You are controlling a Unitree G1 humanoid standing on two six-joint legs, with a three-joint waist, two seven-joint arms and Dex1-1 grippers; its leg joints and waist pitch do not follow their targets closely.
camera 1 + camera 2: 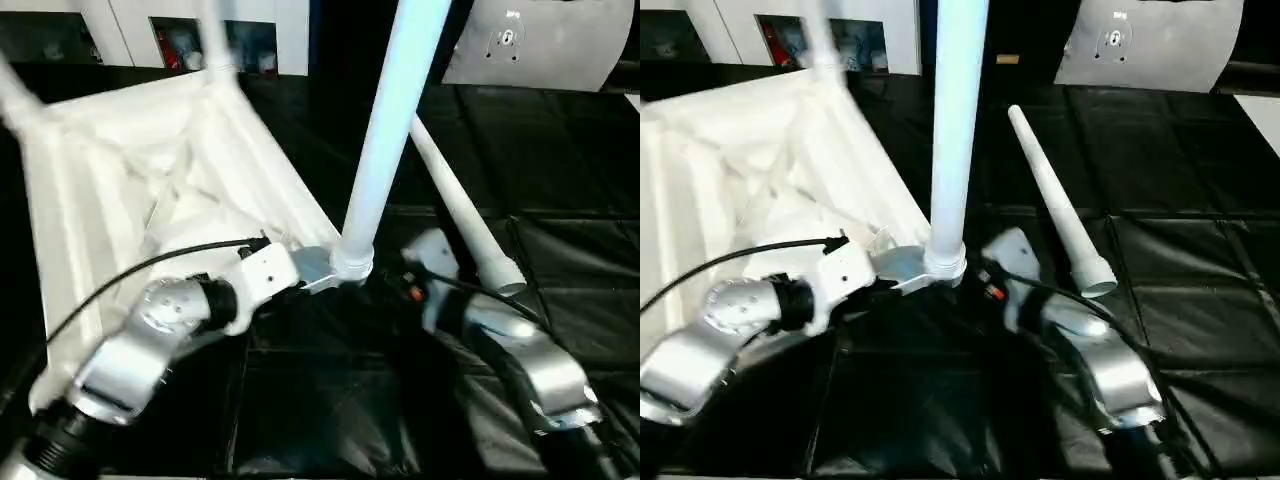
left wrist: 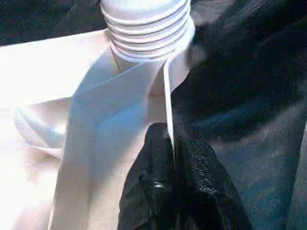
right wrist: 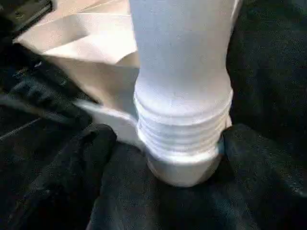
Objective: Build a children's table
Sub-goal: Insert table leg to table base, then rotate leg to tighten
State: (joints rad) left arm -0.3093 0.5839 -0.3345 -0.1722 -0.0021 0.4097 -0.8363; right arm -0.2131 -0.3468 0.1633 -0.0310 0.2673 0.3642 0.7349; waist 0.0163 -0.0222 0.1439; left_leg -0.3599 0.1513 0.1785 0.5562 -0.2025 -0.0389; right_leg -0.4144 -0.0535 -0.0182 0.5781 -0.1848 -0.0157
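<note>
Upside-down table top (image 1: pixel 130 190) at ten o'clock on the black sheet (image 1: pixel 560 160), upright leg (image 1: pixel 385 140) in its near corner socket (image 3: pixel 184 165). Left gripper (image 2: pixel 175 184) pinching the thin rim; right gripper (image 3: pixel 158 158) spread around the socket. Spare leg (image 1: pixel 1055 205) lying at two o'clock — light, stiff, slippery plastic, probably best gripped low near the threads.

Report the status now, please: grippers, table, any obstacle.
Left gripper shut on table top edge. Right gripper open around upright leg at corner socket. Spare leg lies beside.
</note>
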